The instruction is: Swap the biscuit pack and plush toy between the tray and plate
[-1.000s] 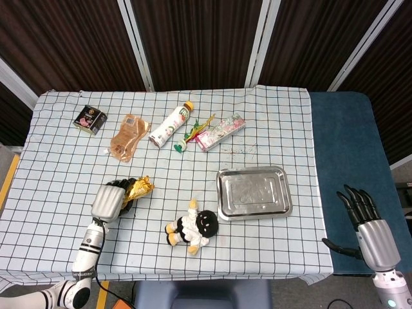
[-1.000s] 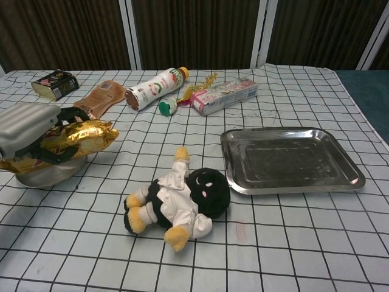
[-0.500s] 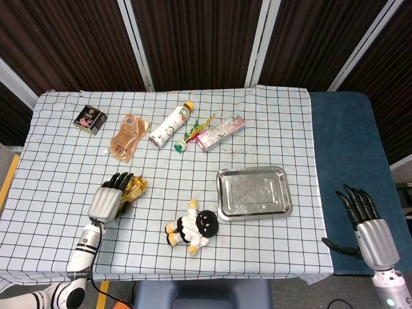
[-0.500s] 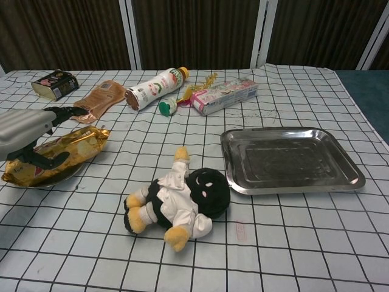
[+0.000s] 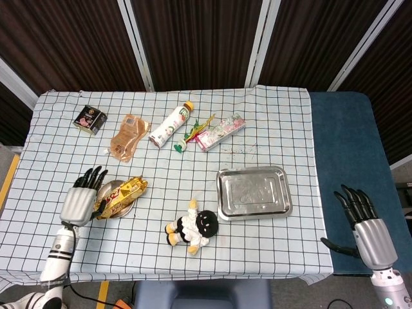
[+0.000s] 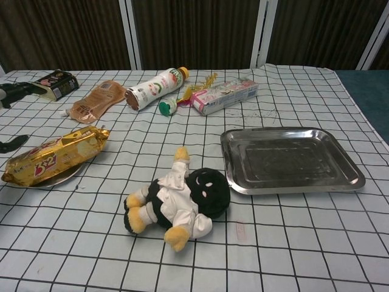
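The gold biscuit pack lies across a small round metal plate at the table's left front. My left hand hovers open just left of the pack, fingers spread, touching nothing; the chest view shows only its dark fingertips. The black and white plush toy lies on the cloth between plate and tray. The steel tray holds nothing. Over the table's blue right end my right hand hangs open.
Along the back stand a small tin, a brown pouch, a lying bottle, a green and yellow toy and a pink box. A checked cloth covers the table.
My left hand lowered the biscuit pack onto the plate, let go of it and drew back to the left. The right hand and the plush toy stayed put.
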`<action>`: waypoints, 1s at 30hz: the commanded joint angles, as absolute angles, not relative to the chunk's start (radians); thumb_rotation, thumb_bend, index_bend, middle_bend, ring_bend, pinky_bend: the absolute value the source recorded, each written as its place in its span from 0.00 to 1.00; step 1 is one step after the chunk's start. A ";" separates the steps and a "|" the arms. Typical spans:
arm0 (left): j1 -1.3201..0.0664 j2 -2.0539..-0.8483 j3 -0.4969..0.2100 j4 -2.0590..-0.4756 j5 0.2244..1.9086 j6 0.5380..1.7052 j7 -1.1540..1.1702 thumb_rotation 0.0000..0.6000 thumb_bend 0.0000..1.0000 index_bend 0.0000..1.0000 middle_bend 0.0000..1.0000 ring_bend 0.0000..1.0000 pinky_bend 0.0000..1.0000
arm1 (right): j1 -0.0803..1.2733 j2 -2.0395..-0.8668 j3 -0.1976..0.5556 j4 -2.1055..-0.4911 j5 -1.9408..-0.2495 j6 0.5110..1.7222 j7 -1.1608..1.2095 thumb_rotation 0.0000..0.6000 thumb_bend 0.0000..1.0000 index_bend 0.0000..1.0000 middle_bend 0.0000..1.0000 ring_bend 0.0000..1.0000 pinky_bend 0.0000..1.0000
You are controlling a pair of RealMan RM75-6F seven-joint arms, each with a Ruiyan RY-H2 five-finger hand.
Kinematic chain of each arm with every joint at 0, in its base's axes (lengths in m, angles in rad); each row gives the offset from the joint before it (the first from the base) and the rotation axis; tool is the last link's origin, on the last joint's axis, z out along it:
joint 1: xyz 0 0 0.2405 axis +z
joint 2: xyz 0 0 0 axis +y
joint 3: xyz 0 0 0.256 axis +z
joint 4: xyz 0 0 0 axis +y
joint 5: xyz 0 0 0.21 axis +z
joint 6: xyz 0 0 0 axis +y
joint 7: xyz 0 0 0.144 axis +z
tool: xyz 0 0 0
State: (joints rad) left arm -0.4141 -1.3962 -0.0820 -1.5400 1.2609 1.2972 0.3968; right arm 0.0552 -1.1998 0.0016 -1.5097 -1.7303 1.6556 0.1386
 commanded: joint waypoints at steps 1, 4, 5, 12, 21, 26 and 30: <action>-0.336 -1.294 -0.030 -1.596 1.308 1.362 0.329 1.00 0.45 0.00 0.02 0.02 0.20 | 0.059 -1.206 0.004 -1.506 -1.726 1.647 0.124 1.00 0.05 0.02 0.00 0.00 0.00; -0.279 -1.251 0.006 -1.592 1.353 1.417 0.260 1.00 0.45 0.00 0.03 0.02 0.19 | 0.071 -1.216 0.003 -1.506 -1.721 1.617 0.096 1.00 0.05 0.00 0.00 0.00 0.00; -0.257 -1.243 0.018 -1.583 1.366 1.438 0.236 1.00 0.45 0.00 0.04 0.02 0.19 | 0.084 -1.215 -0.002 -1.512 -1.733 1.597 0.092 1.00 0.05 0.00 0.00 0.00 0.00; -0.193 -1.226 0.050 -1.586 1.439 1.511 0.221 1.00 0.44 0.02 0.08 0.03 0.18 | 0.270 -1.143 -0.016 -1.664 -1.720 1.262 0.141 1.00 0.05 0.00 0.00 0.00 0.00; -0.178 -1.206 0.018 -1.589 1.385 1.478 0.246 1.00 0.45 0.03 0.09 0.04 0.17 | 0.563 -1.195 0.077 -1.763 -1.618 0.854 0.112 1.00 0.05 0.00 0.00 0.00 0.00; -0.171 -1.199 0.006 -1.595 1.384 1.477 0.240 1.00 0.45 0.03 0.09 0.04 0.17 | 0.664 -1.270 0.124 -1.744 -1.530 0.734 0.072 1.00 0.05 0.02 0.00 0.00 0.00; -0.169 -1.198 0.003 -1.596 1.386 1.475 0.239 1.00 0.45 0.04 0.09 0.04 0.17 | 0.696 -1.296 0.137 -1.735 -1.500 0.700 0.058 1.00 0.05 0.03 0.00 0.00 0.00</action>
State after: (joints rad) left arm -0.1692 -1.1987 0.0037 -1.5963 1.3858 1.4754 0.2392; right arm 0.6808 -1.2830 0.1297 -1.7385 -1.5128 0.7150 0.0660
